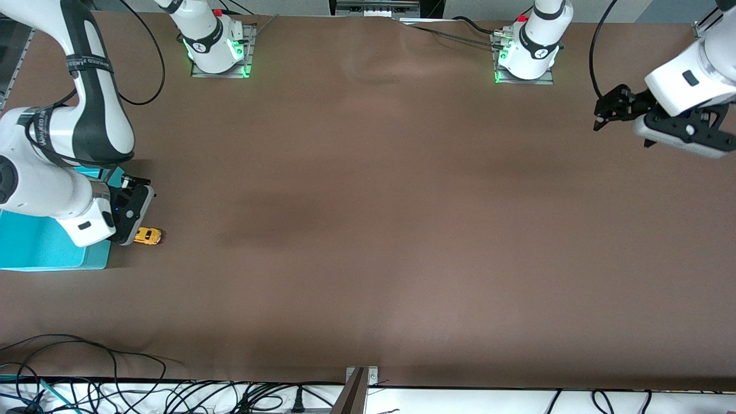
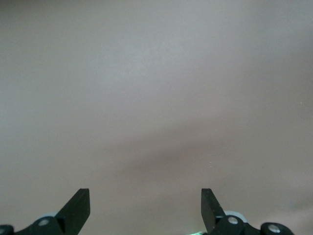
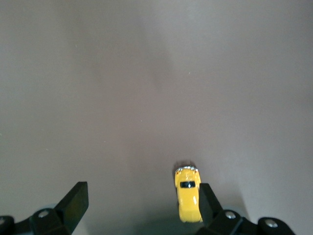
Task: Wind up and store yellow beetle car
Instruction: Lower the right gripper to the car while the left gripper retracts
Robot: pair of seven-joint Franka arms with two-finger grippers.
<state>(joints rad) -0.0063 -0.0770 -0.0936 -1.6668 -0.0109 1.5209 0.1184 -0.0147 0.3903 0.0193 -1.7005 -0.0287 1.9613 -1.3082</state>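
The yellow beetle car point(image 1: 148, 236) stands on the brown table, right beside the teal bin point(image 1: 52, 250) at the right arm's end. My right gripper point(image 3: 142, 201) hangs open high above the table. The car lies far below the fingers, though the right wrist view shows it next to one finger point(image 3: 207, 201), and the other finger point(image 3: 76, 203) is well clear of it. In the front view the right hand point(image 1: 127, 210) hides its own fingers and part of the car. My left gripper point(image 1: 608, 112) waits open above the table's left-arm end, and the left wrist view of that gripper point(image 2: 145, 204) shows only bare table.
The teal bin is an open box whose rim lies partly under the right arm. Both arm bases point(image 1: 217, 52) point(image 1: 524, 57) stand along the edge farthest from the front camera. Loose cables point(image 1: 115, 391) lie off the edge nearest it.
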